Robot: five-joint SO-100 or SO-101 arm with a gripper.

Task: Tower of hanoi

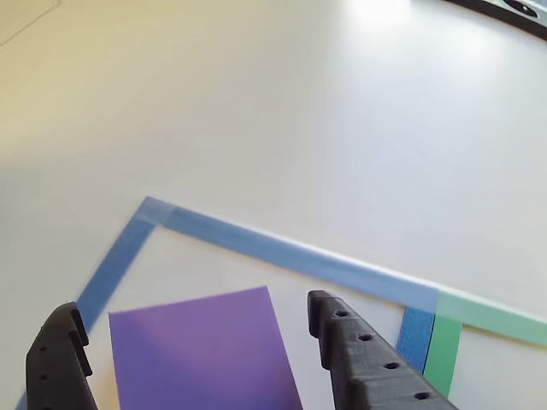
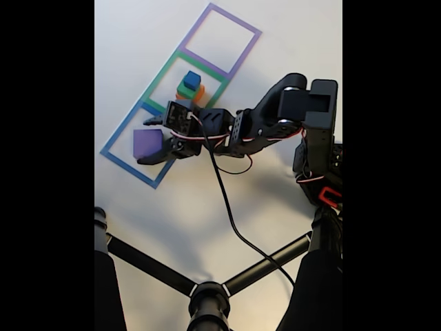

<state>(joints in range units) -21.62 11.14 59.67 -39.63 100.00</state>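
In the fixed view the purple block (image 2: 146, 143) lies flat inside the blue tape square (image 2: 114, 140) at the left of the frame, and the gripper (image 2: 150, 141) straddles it with jaws spread wide, one black finger on each side; whether they touch it cannot be told. Just above, inside the green tape square (image 2: 160, 77), stand the orange block (image 2: 200, 94), the green block (image 2: 187, 89) and the blue cube (image 2: 192, 80), stacked. The purple tape square (image 2: 232, 21) sits at the top. A black cable (image 2: 227, 207) trails across the white table (image 2: 151, 207) toward a dark tripod (image 2: 207, 296) at the bottom. In the other view the purple block (image 1: 201, 352) fills the lower centre between both fingers (image 1: 363, 354).
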